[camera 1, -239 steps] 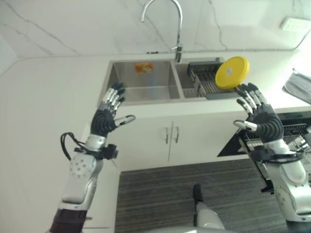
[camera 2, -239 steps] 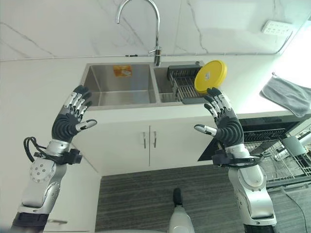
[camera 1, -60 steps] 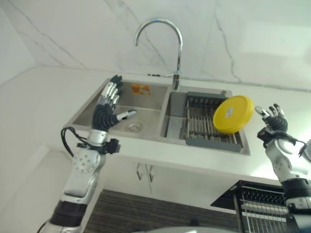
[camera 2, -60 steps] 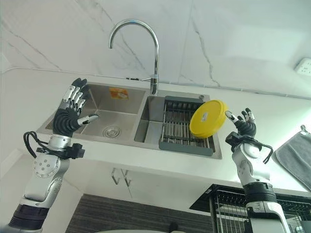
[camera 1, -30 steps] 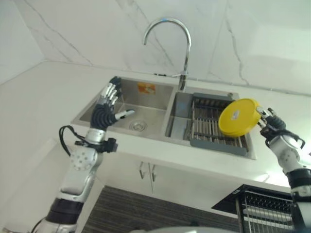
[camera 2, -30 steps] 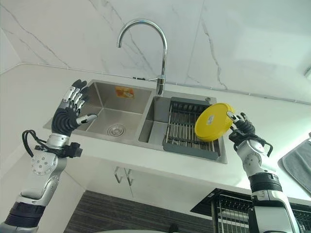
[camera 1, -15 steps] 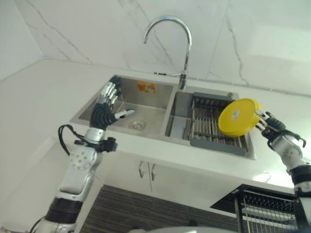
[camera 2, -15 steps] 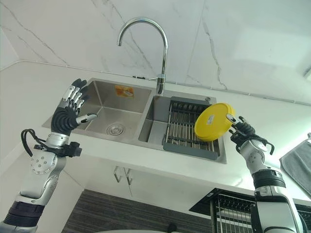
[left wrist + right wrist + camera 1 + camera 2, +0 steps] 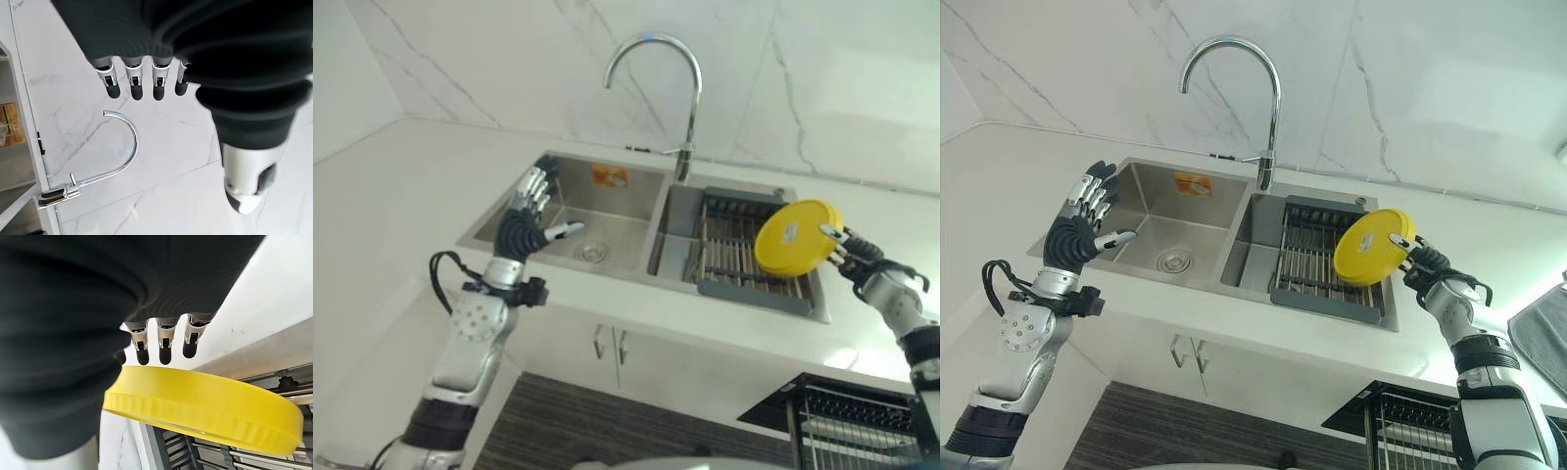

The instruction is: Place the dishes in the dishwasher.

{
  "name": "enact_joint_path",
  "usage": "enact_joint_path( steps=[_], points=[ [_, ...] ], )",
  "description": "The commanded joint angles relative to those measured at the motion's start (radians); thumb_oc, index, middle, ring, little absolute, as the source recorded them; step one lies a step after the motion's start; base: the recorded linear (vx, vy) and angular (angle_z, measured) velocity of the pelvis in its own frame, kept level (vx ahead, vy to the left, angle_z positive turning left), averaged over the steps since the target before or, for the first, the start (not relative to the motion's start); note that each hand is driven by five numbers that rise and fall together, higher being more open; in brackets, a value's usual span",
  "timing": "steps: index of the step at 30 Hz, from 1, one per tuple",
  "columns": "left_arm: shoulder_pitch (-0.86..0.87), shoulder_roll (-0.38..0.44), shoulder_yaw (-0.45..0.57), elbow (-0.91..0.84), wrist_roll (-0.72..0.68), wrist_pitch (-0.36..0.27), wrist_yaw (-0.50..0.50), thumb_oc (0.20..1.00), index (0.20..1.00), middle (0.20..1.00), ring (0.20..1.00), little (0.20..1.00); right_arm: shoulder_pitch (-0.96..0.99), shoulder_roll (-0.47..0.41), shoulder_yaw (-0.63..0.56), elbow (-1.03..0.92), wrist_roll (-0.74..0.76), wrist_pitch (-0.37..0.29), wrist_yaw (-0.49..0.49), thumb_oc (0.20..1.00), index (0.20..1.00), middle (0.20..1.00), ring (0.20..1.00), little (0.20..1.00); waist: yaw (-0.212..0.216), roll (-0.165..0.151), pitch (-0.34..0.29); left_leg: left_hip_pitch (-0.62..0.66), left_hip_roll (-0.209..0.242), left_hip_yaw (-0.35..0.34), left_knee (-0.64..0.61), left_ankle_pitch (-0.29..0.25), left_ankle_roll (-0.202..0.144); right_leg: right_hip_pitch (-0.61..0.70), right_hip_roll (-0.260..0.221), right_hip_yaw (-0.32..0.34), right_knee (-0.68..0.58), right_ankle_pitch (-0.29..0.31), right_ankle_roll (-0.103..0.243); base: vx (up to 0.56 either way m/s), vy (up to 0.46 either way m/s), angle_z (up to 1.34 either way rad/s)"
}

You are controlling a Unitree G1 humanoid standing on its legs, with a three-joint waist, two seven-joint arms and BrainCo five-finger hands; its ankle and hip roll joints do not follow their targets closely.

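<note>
— Yellow round plastic plate: where does it stand?
— On edge, tilted, at the right end of the dark dish-drying rack that sits in the right basin of the stainless steel double sink.
— And the right hand?
— At the plate's right rim. Its thumb lies across the plate's face and its fingers reach behind the rim, but it is not yet pinching the plate by the edge.
— The left hand?
— Raised over the front edge of the left basin, fingers straight and spread, thumb out, holding nothing.
— Anything else nearby?
— A curved chrome tap rises behind the sink against the white marble wall, and a wire dishwasher rack shows below the white counter, at lower right.
</note>
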Motion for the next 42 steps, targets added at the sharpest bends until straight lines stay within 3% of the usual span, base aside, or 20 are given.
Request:
enact_joint_path(
  steps=[1, 19, 36, 37, 38, 42],
  points=[
    [-0.067, 0.054, -0.021, -0.009, -0.023, -0.040, 0.005, 1.000, 1.000, 1.000, 1.000, 1.000, -0.133, -0.073, 0.054, 0.036, -0.015, -0.048, 0.029, 1.000, 1.000, 1.000, 1.000, 1.000, 0.027, -0.009, -0.015, -0.001, -0.019, -0.014, 0.007, -0.066, 0.020, 0.080, -0.001, -0.025, 0.007, -0.114, 0.023, 0.00, 0.000, 0.00],
    [-0.065, 0.063, -0.025, -0.006, -0.018, -0.034, 0.010, 1.000, 1.000, 1.000, 1.000, 1.000, -0.179, -0.082, 0.077, 0.088, -0.020, -0.056, 0.026, 1.000, 1.000, 1.000, 1.000, 1.000, 0.043, -0.007, -0.015, -0.004, -0.018, -0.018, 0.007, -0.061, 0.018, 0.087, -0.001, -0.040, 0.007, -0.118, 0.020, 0.00, -0.005, 0.02],
    [-0.042, 0.077, -0.017, 0.000, -0.020, -0.032, 0.012, 1.000, 1.000, 1.000, 1.000, 1.000, -0.198, -0.063, 0.063, 0.137, 0.006, -0.107, -0.015, 1.000, 1.000, 1.000, 1.000, 1.000, 0.063, 0.006, -0.019, -0.009, -0.018, -0.032, 0.007, -0.057, 0.015, 0.098, -0.002, -0.060, 0.007, -0.128, 0.014, 0.01, -0.016, 0.04],
    [-0.042, 0.078, -0.017, 0.000, -0.021, -0.030, 0.011, 1.000, 1.000, 1.000, 1.000, 1.000, -0.205, -0.059, 0.065, 0.143, 0.004, -0.113, -0.019, 0.771, 0.771, 0.771, 0.771, 0.771, 0.065, 0.007, -0.019, -0.009, -0.018, -0.034, 0.007, -0.056, 0.015, 0.098, -0.002, -0.062, 0.007, -0.129, 0.013, 0.00, 0.000, 0.00],
    [-0.040, 0.079, -0.017, 0.002, -0.021, -0.030, 0.009, 1.000, 1.000, 1.000, 1.000, 1.000, -0.213, -0.058, 0.066, 0.149, 0.004, -0.130, -0.031, 0.209, 0.209, 0.209, 0.209, 0.209, 0.067, 0.009, -0.019, -0.009, -0.019, -0.035, 0.007, -0.056, 0.015, 0.100, -0.002, -0.063, 0.007, -0.129, 0.013, 0.00, -0.026, 0.03],
    [-0.029, 0.082, -0.016, 0.008, -0.027, -0.035, 0.004, 1.000, 1.000, 1.000, 1.000, 1.000, -0.228, -0.052, 0.060, 0.157, 0.019, -0.174, -0.063, 0.200, 0.200, 0.200, 0.200, 0.200, 0.073, 0.016, -0.022, -0.011, -0.018, -0.037, 0.007, -0.054, 0.014, 0.102, -0.002, -0.068, 0.007, -0.132, 0.012, 0.01, -0.025, 0.04]
  ],
)
